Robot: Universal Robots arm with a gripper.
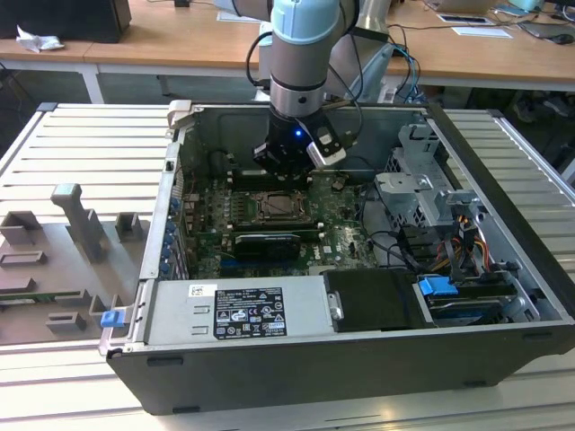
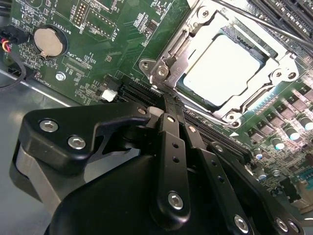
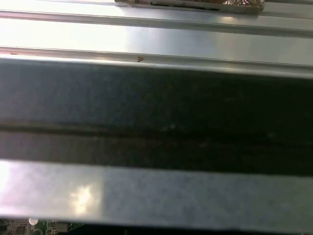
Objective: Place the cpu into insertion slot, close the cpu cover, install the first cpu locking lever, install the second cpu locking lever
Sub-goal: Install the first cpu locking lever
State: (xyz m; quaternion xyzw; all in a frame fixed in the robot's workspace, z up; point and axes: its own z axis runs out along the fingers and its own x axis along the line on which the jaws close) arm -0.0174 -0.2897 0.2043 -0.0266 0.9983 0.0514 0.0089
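I see the open computer case (image 1: 269,377) lying on its side on the slatted metal table (image 1: 81,153), with wooden desks (image 1: 180,45) behind it. Inside the case, the green motherboard (image 1: 211,220) covers the floor, the grey power supply (image 1: 238,310) sits along the near wall, and a drive cage (image 1: 422,193) with a blue clip (image 1: 437,289) stands toward the exterior view's right. A long black card (image 1: 267,244) stands on the board just in front of the socket.

My arm (image 1: 301,54) reaches straight down into the case, and the gripper (image 2: 166,105) hangs low over the board right at one corner of the socket. In the second wrist view its black fingers (image 2: 171,147) look pressed together, tip pointing at the hinge end of the cpu cover (image 2: 274,54). I cannot tell whether the tip touches the metal there.

The cover lies flat over the socket, and the cpu (image 2: 227,68) is seated in the slot, its pale top showing through the cover's window. A thin locking lever (image 2: 259,22) runs along the far side of the frame. A coin battery (image 2: 47,40) sits on the board, well apart from the socket.

The first wrist view gives me a case wall (image 3: 156,122) and table slats.
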